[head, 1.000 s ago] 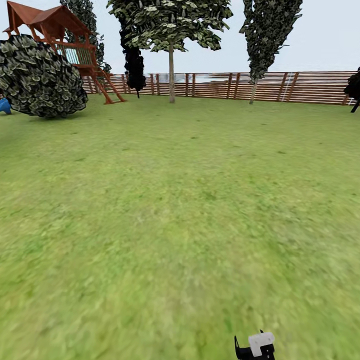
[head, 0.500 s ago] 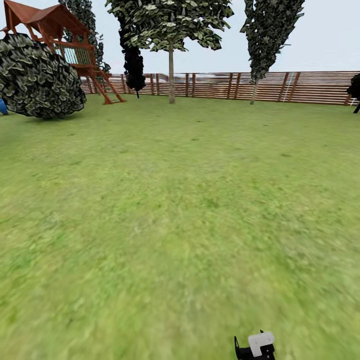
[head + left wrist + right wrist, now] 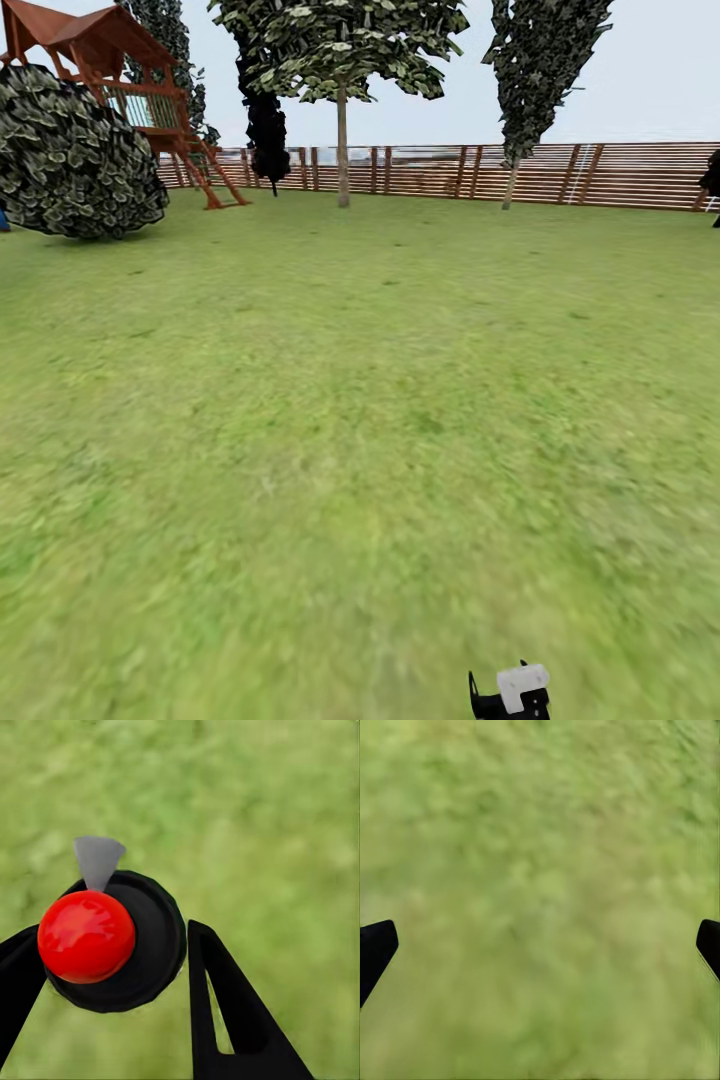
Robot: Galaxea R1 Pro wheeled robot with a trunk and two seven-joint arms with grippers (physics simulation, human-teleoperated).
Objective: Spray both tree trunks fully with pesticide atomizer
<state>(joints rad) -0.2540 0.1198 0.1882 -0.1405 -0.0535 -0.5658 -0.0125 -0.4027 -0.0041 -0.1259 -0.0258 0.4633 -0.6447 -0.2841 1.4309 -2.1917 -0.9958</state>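
Pesticide atomizer (image 3: 112, 941) pinched between left gripper (image 3: 109, 975) fingers, above the grass (image 3: 330, 450) | right gripper (image 3: 540, 945) fingers spread wide, nothing between | two trees (image 3: 342, 120) far ahead by the fence (image 3: 600, 175)

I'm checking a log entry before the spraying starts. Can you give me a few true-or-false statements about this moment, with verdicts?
1. The left fingers grip the pesticide atomizer. True.
2. The right fingers are clamped on something. False: they stand wide apart over bare grass.
3. A slatted wooden fence runs along the far side of the lawn. True.
4. The play structure stands at the head view's right. False: it is at the left, behind a round shrub.
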